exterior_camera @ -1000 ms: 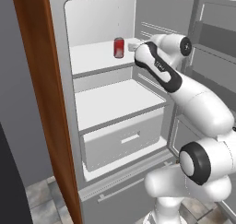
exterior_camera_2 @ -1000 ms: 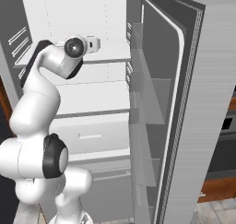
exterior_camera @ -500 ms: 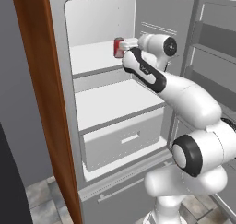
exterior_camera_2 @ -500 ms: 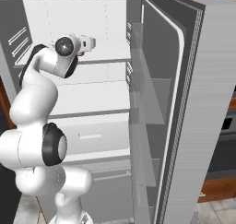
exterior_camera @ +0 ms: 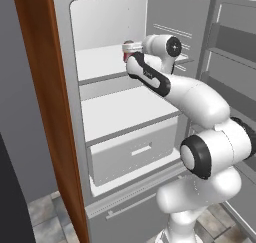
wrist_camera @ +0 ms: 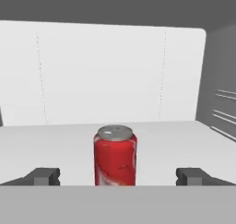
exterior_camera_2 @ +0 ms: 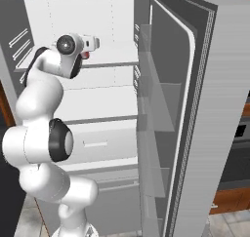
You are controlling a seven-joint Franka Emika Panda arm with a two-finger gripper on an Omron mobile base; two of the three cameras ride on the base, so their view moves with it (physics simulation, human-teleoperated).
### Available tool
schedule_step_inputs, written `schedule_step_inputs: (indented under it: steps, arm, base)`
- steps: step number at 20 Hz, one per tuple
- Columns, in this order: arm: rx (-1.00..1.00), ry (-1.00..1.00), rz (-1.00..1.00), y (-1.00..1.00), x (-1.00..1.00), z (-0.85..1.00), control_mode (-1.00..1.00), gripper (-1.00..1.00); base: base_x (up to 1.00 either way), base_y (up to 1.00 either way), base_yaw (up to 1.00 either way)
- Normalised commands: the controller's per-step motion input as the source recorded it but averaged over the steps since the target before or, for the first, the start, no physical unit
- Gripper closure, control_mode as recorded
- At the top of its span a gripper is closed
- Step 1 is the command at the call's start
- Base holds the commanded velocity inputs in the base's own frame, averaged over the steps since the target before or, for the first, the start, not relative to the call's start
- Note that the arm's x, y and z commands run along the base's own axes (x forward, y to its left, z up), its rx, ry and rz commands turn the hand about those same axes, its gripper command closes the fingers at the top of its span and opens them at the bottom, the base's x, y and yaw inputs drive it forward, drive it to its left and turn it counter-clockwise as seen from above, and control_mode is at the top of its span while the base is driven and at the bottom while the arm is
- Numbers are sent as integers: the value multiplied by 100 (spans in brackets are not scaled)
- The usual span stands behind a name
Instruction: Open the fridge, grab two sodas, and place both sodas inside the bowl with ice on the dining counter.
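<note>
Arm bent up from the base, reaching level into the open fridge toward the red can on the upper shelf. Wrist at shelf height from the right. Gripper spread wide, empty, flanking the upright can.

We see even, soft rendered light — bright white fridge walls, faint shadows under shelves at six o'clock — no glare, slight pixel softness.
</note>
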Motion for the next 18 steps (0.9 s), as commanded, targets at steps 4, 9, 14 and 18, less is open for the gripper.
schedule_step_inputs:
  steps: [4, 9, 14, 18]
  arm:
    - [-1, 1, 0, 0, 26, -7, -100, -100]
    - [-1, 2, 0, 0, 23, -6, -100, -100]
    - [0, 1, 0, 0, 19, -4, -100, -100]
    - [0, 2, 0, 4, 18, -1, -100, -100]
  base:
    - [0, 0, 0]
    - [0, 0, 0]
    - [0, 0, 0]
    - [0, 0, 0]
